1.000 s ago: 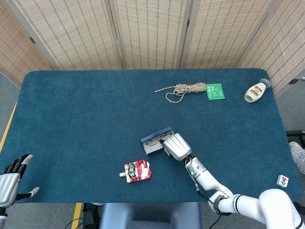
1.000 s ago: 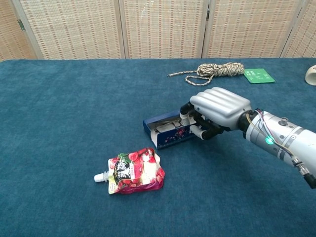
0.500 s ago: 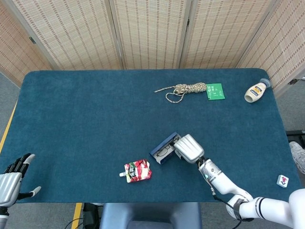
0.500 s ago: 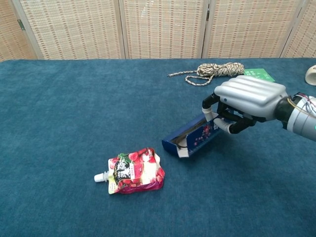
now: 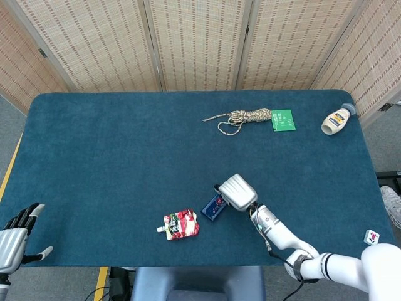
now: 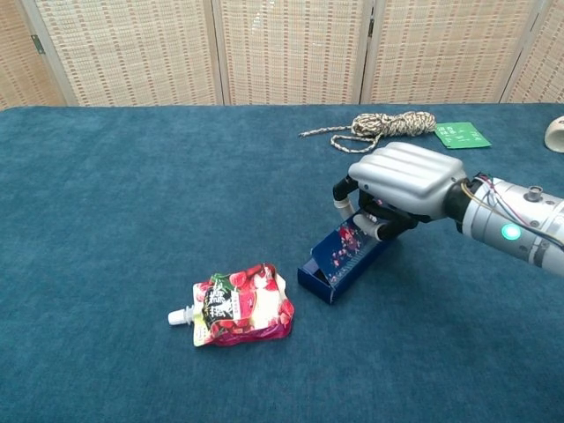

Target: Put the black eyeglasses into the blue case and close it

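Case [image 6: 342,258] under right hand [image 6: 404,187]

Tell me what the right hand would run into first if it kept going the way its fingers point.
The right hand already touches the blue case, fingers pointing toward the robot's left. Past the case, there is probably only open table roughly in line, though depth makes that uncertain.

On the blue surface [image 5: 113,150], the right robot hand [image 5: 237,192] grips one end of the blue case [image 5: 214,207]. A red pouch [image 5: 180,224] lies just beside it. The left robot hand [image 5: 14,234], fingers spread, holds nothing off the near-left edge.
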Motion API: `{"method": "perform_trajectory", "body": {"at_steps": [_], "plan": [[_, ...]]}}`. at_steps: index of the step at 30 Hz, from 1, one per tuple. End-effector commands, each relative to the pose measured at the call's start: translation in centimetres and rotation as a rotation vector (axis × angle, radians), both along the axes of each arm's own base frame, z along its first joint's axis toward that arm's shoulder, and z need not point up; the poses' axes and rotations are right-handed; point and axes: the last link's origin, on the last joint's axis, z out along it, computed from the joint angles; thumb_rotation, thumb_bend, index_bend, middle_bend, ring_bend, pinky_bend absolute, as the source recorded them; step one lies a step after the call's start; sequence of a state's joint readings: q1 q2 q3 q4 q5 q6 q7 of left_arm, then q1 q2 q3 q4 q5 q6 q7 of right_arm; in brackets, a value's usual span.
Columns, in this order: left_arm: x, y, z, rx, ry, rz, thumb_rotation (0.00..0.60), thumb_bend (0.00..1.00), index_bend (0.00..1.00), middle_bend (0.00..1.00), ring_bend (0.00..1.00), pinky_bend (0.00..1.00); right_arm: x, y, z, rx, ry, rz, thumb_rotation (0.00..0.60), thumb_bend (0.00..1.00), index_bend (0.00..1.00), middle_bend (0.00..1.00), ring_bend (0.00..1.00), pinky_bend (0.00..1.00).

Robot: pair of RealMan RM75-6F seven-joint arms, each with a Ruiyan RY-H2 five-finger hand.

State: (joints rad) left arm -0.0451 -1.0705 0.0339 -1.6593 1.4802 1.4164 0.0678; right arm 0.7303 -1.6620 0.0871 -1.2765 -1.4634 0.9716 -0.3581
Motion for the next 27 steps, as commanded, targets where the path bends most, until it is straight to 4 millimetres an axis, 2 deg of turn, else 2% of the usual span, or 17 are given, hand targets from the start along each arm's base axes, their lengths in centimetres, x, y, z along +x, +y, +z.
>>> {"method": "perform_trajectory", "body": {"at_steps": [1, 4, 9, 11, 17, 22, 25, 27], "plan": [[0.0, 0.0, 0.0, -0.002, -0.001, 0.002, 0.6, 0.2, 0.08, 0.1, 0.12, 0.23, 0.2, -0.2, -0.6, 0.003, 0.009, 0.006, 0.6, 0.54, 0.65, 0.88, 1.0, 0.92], [0.0, -0.1, -0.1, -0.008, 0.0, 0.004, 0.6, 0.2, 0.08, 0.1, 0.12, 0.23, 0.2, -0.4, -1.1, 0.006, 0.01, 0.001, 0.6, 0.54, 0.54, 0.88, 1.0, 0.92], [-0.1, 0.0, -0.1, -0.012, 0.0, 0.011, 0.6, 0.2, 0.08, 0.1, 0.12, 0.23, 0.2, -0.7, -1.6, 0.003, 0.019, -0.003, 0.6, 0.54, 0.26, 0.87, 1.0, 0.92], [-0.1, 0.0, -0.1, -0.012, 0.002, 0.011, 0.6, 0.2, 0.08, 0.1, 0.12, 0.23, 0.3, -0.9, -1.8, 0.002, 0.026, -0.004, 0.6, 0.54, 0.2, 0.87, 1.0, 0.92], [-0.2, -0.1, 0.0, -0.01, 0.001, 0.013, 0.6, 0.19, 0.08, 0.1, 0.12, 0.23, 0.7, -1.3, -1.9, -0.002, 0.018, -0.009, 0.6, 0.54, 0.12, 0.87, 1.0, 0.92], [-0.3, -0.1, 0.2, -0.004, 0.003, 0.017, 0.6, 0.2, 0.08, 0.1, 0.12, 0.23, 0.9, -1.1, -0.7, 0.012, 0.01, 0.004, 0.6, 0.52, 0.12, 0.87, 1.0, 0.92], [-0.2, -0.1, 0.1, -0.006, 0.003, 0.015, 0.6, 0.2, 0.08, 0.1, 0.12, 0.23, 0.9, -0.7, 0.4, 0.045, 0.027, 0.015, 0.6, 0.41, 0.12, 0.86, 1.0, 0.92], [-0.2, -0.1, 0.1, -0.007, 0.001, 0.013, 0.6, 0.2, 0.08, 0.1, 0.12, 0.23, 1.0, -0.5, 1.0, 0.065, 0.039, 0.014, 0.6, 0.25, 0.12, 0.86, 1.0, 0.92]]}}
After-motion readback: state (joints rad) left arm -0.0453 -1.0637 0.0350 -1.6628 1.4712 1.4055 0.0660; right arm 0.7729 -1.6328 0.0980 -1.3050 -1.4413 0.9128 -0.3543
